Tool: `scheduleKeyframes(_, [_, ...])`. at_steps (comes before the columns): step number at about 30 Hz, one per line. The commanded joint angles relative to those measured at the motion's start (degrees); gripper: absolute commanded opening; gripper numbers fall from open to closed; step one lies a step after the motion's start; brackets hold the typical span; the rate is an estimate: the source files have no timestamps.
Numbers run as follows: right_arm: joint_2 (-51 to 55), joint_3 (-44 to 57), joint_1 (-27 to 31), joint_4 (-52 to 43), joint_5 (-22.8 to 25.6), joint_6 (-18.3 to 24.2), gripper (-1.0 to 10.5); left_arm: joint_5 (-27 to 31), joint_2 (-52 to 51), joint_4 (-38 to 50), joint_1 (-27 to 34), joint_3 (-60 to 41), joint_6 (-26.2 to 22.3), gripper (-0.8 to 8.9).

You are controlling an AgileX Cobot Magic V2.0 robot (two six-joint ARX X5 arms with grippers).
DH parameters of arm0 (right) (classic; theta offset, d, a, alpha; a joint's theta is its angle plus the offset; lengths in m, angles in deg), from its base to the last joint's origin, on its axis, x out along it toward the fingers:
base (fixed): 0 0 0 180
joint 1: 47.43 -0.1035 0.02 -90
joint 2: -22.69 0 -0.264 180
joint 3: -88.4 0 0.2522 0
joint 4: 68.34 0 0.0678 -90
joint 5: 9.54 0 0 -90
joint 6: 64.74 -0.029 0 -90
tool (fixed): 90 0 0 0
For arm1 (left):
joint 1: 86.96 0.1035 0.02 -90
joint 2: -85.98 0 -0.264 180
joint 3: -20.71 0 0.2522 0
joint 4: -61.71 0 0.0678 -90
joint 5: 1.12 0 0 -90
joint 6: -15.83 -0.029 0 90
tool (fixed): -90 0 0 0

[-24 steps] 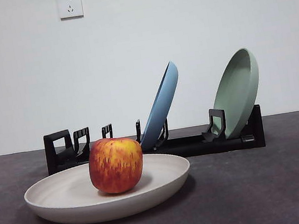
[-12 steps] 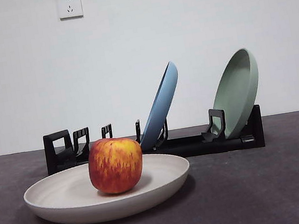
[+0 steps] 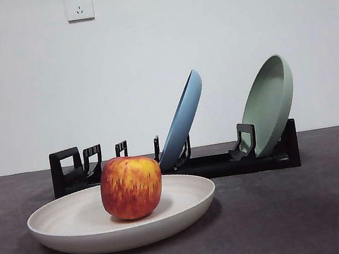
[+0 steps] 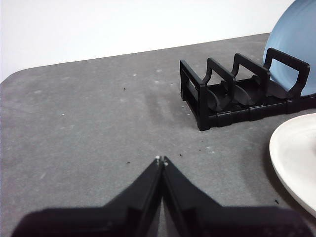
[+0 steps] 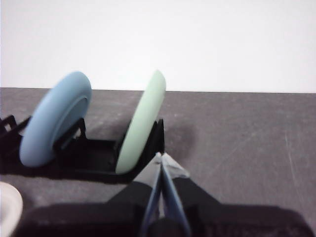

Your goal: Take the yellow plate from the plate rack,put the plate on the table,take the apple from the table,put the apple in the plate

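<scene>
The yellow plate (image 3: 169, 213) lies flat on the table (image 3: 298, 216) in the front view, left of centre. The red and yellow apple (image 3: 131, 187) sits in it. The black plate rack (image 3: 226, 162) stands behind. An edge of the plate shows in the left wrist view (image 4: 296, 158) and in the right wrist view (image 5: 9, 205). My left gripper (image 4: 161, 160) is shut and empty above bare table, apart from the rack's end (image 4: 212, 98). My right gripper (image 5: 160, 157) is shut and empty, away from the rack (image 5: 94, 150). Neither arm shows in the front view.
A blue plate (image 3: 184, 118) and a sage-green plate (image 3: 271, 102) lean in the rack, seen also in the right wrist view (image 5: 54, 118) (image 5: 143, 126). Two wall sockets (image 3: 79, 6) are on the white wall behind.
A dark tip at the top right corner of the front view has gone out of sight. The plate, apple and rack have not moved.
</scene>
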Motion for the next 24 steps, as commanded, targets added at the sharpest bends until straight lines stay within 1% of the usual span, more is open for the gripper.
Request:
scheduleKeyframes(1, [2.7,4.4,0.2,-0.6,0.0,0.4,0.0,-0.1,-0.1,0.1,0.2,-0.8,0.4,-0.02])
scheduleKeyframes(6, [6.9,9.5,0.2,-0.5,0.0,-0.9,0.0,-0.1,-0.1,0.1,0.2,-0.8,0.4,-0.02])
scheduleKeyframes(11, [10.1,12.3,0.2,0.5,0.0,-1.8,0.0,-0.1,-0.1,0.1,0.2,-0.8,0.4,-0.02])
scheduleKeyframes(16, [11.2,12.7,0.2,5.1,0.1,-2.6,0.0,-0.1,-0.1,0.1,0.2,-0.8,0.4,-0.02])
scheduleKeyframes(24, [11.2,12.7,0.1,5.0,0.2,-2.6,0.0,-0.1,-0.1,0.1,0.2,-0.8,0.4,-0.02])
